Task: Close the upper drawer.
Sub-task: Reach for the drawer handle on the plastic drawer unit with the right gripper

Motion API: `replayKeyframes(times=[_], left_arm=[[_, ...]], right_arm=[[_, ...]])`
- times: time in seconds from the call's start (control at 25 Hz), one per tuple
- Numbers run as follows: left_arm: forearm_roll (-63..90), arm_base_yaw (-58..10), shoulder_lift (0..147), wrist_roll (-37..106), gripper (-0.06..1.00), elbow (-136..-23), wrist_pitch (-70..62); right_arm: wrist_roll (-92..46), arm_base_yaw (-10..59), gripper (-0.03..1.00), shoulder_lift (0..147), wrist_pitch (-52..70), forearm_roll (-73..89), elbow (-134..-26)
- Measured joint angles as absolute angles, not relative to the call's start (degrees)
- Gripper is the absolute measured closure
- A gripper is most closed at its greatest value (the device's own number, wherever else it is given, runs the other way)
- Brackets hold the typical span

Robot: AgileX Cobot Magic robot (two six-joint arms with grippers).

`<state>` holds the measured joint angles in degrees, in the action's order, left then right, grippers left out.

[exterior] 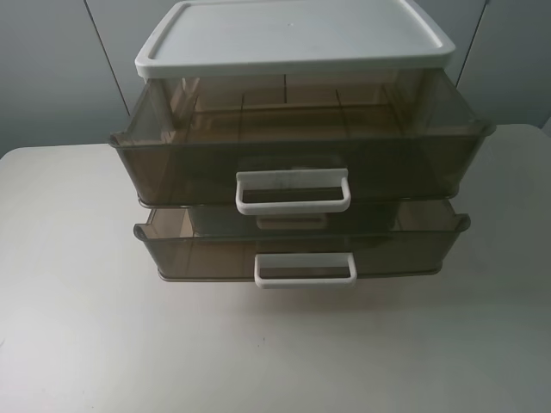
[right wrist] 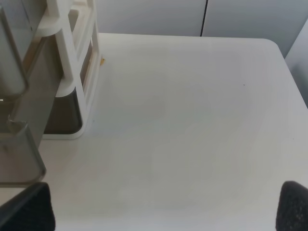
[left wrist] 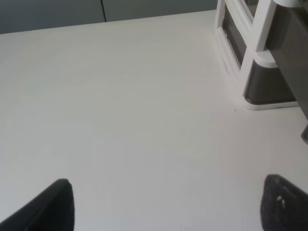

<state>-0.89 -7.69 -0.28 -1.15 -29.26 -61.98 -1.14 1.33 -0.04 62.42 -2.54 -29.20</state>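
Both tools are seen only from their own wrist cameras. The left tool is held with its two dark fingers spread wide, and nothing is gripped between them; only the bare white surface is seen in the gap. The right tool is likewise spread wide and holds nothing.

Ahead of the left tool and off toward the robot's right, a corner of the white-framed cabinet is seen standing on the surface, well apart from the fingers. The same cabinet is found ahead of the right tool and off toward the robot's left, also clear of that tool. Neither tool is touching it.

Between the two tools and farther forward, the upper drawer is seen pulled out from under the white lid, so that its smoky-brown interior is exposed. Its white loop handle is set at the middle of the front wall. Beneath it, the lower drawer is also drawn out of the frame.
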Motion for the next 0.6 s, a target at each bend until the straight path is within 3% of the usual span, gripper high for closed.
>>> replayKeyframes(times=[0.6], left_arm=[[-0.9, -7.7, -0.3, -1.2, 0.2, -29.3, -62.0]], right_arm=[[-1.1, 1.3, 0.27, 0.0, 62.4, -2.5, -29.2]])
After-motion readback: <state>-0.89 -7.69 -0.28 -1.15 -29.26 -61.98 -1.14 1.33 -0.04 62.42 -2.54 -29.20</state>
